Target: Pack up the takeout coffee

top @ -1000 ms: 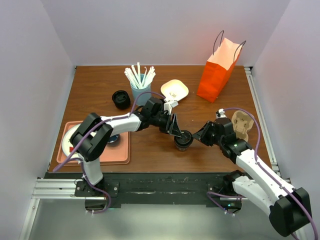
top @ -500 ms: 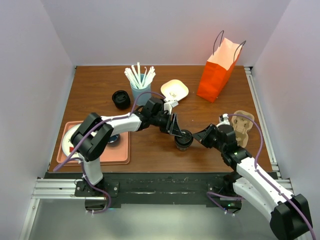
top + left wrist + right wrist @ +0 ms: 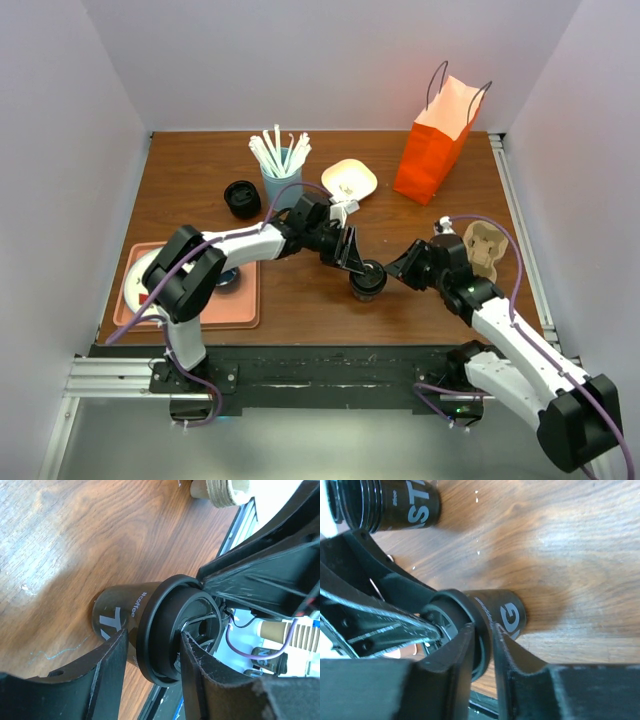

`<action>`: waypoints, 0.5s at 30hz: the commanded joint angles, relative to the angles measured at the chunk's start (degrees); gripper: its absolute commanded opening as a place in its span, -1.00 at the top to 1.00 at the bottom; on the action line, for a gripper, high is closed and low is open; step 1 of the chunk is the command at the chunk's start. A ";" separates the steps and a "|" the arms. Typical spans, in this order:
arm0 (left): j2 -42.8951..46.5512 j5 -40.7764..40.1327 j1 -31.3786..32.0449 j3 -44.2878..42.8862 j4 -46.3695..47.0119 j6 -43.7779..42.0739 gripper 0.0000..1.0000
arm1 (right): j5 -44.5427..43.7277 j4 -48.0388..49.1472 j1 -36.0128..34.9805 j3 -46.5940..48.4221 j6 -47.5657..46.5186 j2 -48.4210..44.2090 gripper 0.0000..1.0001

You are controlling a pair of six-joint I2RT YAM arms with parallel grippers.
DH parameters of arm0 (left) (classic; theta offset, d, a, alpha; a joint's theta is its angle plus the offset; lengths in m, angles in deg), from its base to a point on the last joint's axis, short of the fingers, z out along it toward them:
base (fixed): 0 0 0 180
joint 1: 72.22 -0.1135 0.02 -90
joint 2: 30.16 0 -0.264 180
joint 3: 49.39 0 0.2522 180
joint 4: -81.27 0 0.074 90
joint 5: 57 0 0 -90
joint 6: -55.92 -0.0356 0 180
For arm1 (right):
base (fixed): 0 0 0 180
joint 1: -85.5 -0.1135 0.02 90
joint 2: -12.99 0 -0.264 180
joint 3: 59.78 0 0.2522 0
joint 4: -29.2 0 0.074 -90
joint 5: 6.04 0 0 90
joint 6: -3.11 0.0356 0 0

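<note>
The cup (image 3: 367, 283) stands upright on the desk (image 3: 200, 190), near the front edge and about midway between the two arms, with its long axis vertical and its lid (image 3: 170, 625) on top. The left hand (image 3: 360, 265) reaches it from the far-left side. In the left wrist view one finger lies along the cup wall under the lid and the other across the lid's top, bracketing a section of rim; the hand appears clamped on the cup there. The right hand (image 3: 393, 272) meets the lid from the right. In its own view the fingers are nearly together with the rim in the narrow slit between them; whether they actually bite cannot be told. So the cup sits directly between the two hands, both at rim height and neither lower on the body. The carrier (image 3: 484, 250) lies just beyond the right hand, and the bag (image 3: 437, 140) stands well apart at the far right; both are on the right arm's side of the cup. Judgement: the lid is probably being seated or checked, and packing has not begun. The right arm is better placed for the carry. Any lift by the rim alone risks pulling the lid off or tipping the cup.
</note>
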 commanded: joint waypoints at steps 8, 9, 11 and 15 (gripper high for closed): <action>-4.71 -18.02 1.22 -5.22 -25.71 -8.93 -0.08 | -0.97 -8.79 -0.29 8.62 -4.30 -0.93 0.42; -4.53 -17.33 1.22 -6.36 -25.88 -8.93 -0.10 | -0.88 -8.53 -0.20 8.36 -4.22 -1.37 0.43; -4.53 -16.36 1.13 -7.24 -26.32 -8.75 -0.16 | -0.01 -8.18 -0.20 7.65 -4.74 -1.73 0.42; -4.27 -12.67 0.95 -10.32 -26.50 -8.05 -0.21 | 1.13 -8.70 -0.29 7.65 -5.97 -1.73 0.43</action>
